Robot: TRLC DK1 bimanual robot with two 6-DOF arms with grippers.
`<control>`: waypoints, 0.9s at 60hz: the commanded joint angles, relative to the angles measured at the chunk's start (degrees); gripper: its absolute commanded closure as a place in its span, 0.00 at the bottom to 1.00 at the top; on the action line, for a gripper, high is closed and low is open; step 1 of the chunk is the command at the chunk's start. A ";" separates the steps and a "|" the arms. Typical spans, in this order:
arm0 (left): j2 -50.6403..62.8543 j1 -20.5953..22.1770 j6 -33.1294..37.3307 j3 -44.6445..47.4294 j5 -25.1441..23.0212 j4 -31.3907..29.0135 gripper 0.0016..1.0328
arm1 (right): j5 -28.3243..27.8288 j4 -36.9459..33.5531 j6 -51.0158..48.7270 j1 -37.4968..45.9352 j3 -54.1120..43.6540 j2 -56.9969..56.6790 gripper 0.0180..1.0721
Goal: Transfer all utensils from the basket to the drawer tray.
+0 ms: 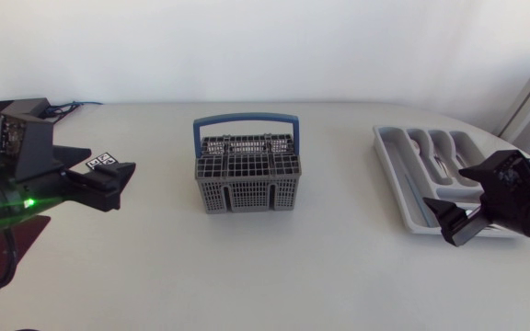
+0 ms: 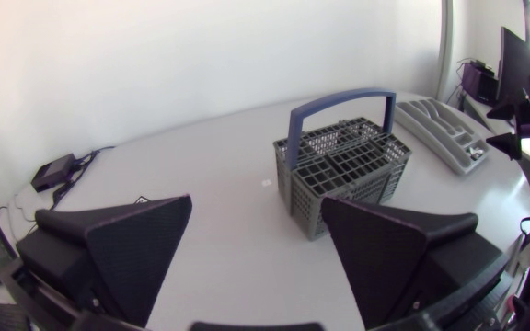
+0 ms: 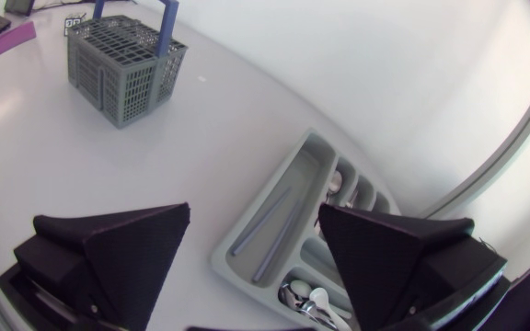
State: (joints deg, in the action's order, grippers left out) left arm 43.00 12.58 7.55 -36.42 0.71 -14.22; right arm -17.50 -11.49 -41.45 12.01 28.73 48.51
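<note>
- Left pincer (image 1: 116, 184): near the desk's (image 1: 247, 276) left edge, fingers spread wide, holding and touching nothing.
- Basket (image 1: 245, 179): at the desk's middle. Nothing pokes above its grid top, so I cannot tell whether any utensil is left inside.
- My advice is to come straight down from above, clear of the blue handle (image 1: 247, 119), and check each slot before closing.
- Drawer tray (image 1: 385, 152): by the right edge, with spoons (image 3: 311, 299) lying in it.
- Right pincer (image 1: 451, 223): above the tray's near end, spread and empty.

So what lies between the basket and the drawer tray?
Nothing: only bare table between the basket and the drawer tray, clearest in the head view; the right wrist view agrees.
</note>
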 commanded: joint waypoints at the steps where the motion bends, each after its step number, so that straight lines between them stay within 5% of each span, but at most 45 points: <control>1: -1.96 -1.94 -0.78 3.82 0.08 2.79 0.05 | 1.32 1.03 4.80 -0.58 -2.10 -2.46 0.04; 13: -5.39 -4.32 -1.31 9.53 0.26 7.19 0.05 | 2.47 -1.26 13.94 -0.76 -3.51 -5.62 0.04; 28: -14.00 -8.71 -1.31 16.91 0.26 13.51 0.05 | 15.58 3.72 21.72 -7.73 -10.92 -20.14 0.04; 54: -26.21 -10.51 -3.88 25.31 -0.14 14.11 0.05 | 16.44 7.22 30.63 -9.66 -18.96 -32.95 0.04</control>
State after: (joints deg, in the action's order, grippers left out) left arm 18.94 2.66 5.34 -13.58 0.71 -0.95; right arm -1.61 -5.43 -14.06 3.01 12.19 17.63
